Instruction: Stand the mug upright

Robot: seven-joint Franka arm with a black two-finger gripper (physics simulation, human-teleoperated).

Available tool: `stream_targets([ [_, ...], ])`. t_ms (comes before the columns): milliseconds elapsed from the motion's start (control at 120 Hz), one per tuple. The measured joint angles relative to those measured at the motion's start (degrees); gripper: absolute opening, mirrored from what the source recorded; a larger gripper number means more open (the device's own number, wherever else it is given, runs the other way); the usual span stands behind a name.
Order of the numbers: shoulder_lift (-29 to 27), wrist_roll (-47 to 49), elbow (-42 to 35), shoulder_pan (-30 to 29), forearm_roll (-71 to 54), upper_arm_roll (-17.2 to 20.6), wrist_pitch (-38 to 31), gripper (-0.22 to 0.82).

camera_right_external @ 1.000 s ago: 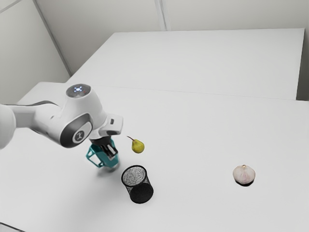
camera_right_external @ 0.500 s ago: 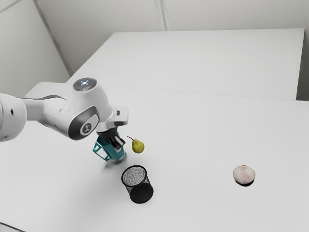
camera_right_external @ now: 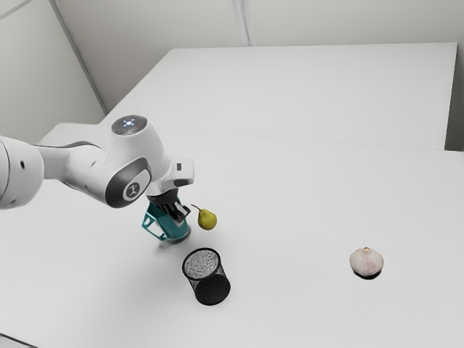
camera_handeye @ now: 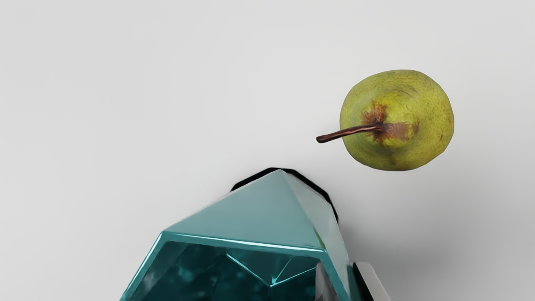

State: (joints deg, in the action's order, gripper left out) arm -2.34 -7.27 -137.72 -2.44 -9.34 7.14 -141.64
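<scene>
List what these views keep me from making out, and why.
- Part of the mug's rim, exterior view: behind the jaws, closed on its wall.
- The rest of that rim, wrist view: cut off by the bottom edge.
- Arm's base, exterior view: past the left edge.
- Garlic's underside, exterior view: hidden by its own bulb.

white arm (camera_right_external: 132,163) over teal mug (camera_right_external: 172,228), pear (camera_right_external: 207,220) near, mesh cup (camera_right_external: 202,263), garlic (camera_right_external: 366,262) well apart

No words or numbers can be read; the pale mark (camera_right_external: 133,190) on the arm (camera_right_external: 109,165) is illegible.
</scene>
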Motion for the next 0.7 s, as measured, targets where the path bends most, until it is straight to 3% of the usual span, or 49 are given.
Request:
stream_targets([
  [350,-0.76,-0.4,-0.03,0.0,0.8,-0.2,0.31,0.34],
  [592,-3.83,-0.43,0.26,-0.03,1.19,-0.17,1.69,0.47],
  [700,-4.8,-0.41,4.75,0.0,2.79,-0.01,5.71,0.5],
])
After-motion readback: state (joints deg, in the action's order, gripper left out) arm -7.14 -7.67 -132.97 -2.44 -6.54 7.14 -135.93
